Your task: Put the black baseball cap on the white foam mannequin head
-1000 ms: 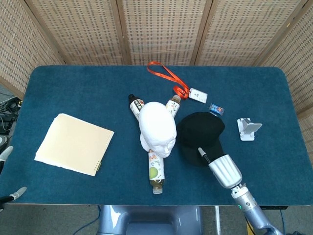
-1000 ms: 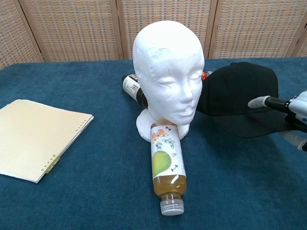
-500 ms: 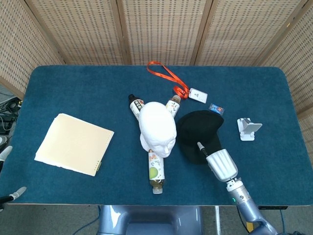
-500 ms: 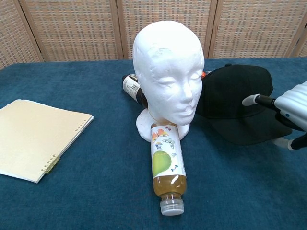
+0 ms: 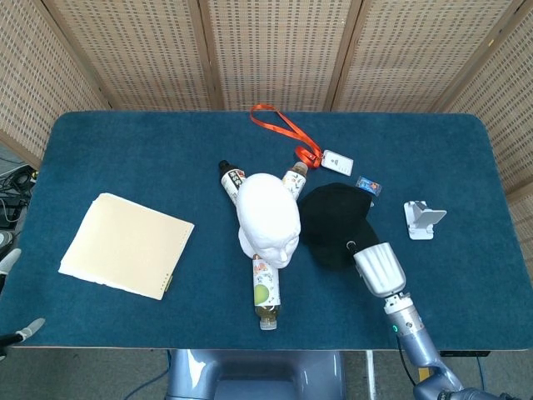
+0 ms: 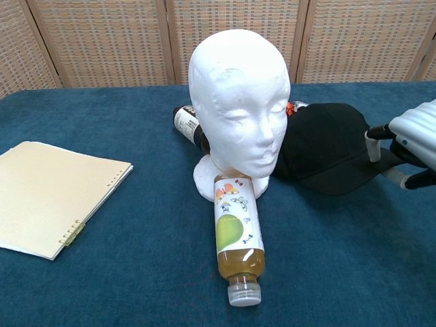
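The white foam mannequin head stands upright mid-table, bare on top, its face toward me. Just to its right the black baseball cap lies tilted on the blue cloth, its crown touching the head's neck side. My right hand is at the cap's near right edge. In the chest view it has one finger above the brim and another below, pinching it. Only fingertips of my left hand show at the table's near left corner, apart and holding nothing.
A juice bottle lies in front of the head's base; two more bottles lie behind it. A cream notebook sits at the left. An orange lanyard with a badge, a small blue item and a white stand lie behind and right.
The cap, tilted up off the table a second ago, is still tilted and has slid slightly toward the head. My right hand has moved forward with it.
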